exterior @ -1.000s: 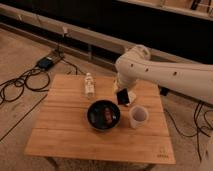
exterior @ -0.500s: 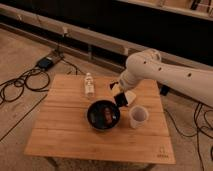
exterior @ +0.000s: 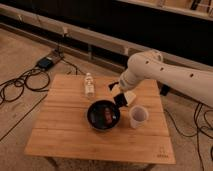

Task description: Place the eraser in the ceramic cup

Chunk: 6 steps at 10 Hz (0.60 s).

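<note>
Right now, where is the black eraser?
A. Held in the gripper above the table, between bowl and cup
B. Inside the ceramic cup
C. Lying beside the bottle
A: the gripper holds the eraser in the air, up and left of the ceramic cup, not in it.

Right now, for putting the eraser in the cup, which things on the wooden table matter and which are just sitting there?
Part of the job:
- flat black rectangular eraser, held above the table
- small whitish ceramic cup
- gripper, shut on the eraser, above the table just left of the cup

Lying about:
- wide black bowl
- clear plastic bottle
- pale beige block
</note>
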Each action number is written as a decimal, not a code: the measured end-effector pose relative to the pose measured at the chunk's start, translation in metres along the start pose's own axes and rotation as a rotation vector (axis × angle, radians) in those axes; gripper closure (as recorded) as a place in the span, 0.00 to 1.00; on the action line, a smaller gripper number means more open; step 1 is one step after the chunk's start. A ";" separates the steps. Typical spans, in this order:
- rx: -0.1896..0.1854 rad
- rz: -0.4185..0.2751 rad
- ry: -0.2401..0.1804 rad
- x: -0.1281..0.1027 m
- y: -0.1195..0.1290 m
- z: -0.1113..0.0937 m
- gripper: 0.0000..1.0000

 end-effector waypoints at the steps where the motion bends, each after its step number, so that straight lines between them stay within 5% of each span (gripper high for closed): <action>1: -0.001 0.004 -0.020 -0.001 -0.003 0.002 0.84; 6: -0.055 0.060 -0.164 0.024 -0.039 -0.003 0.84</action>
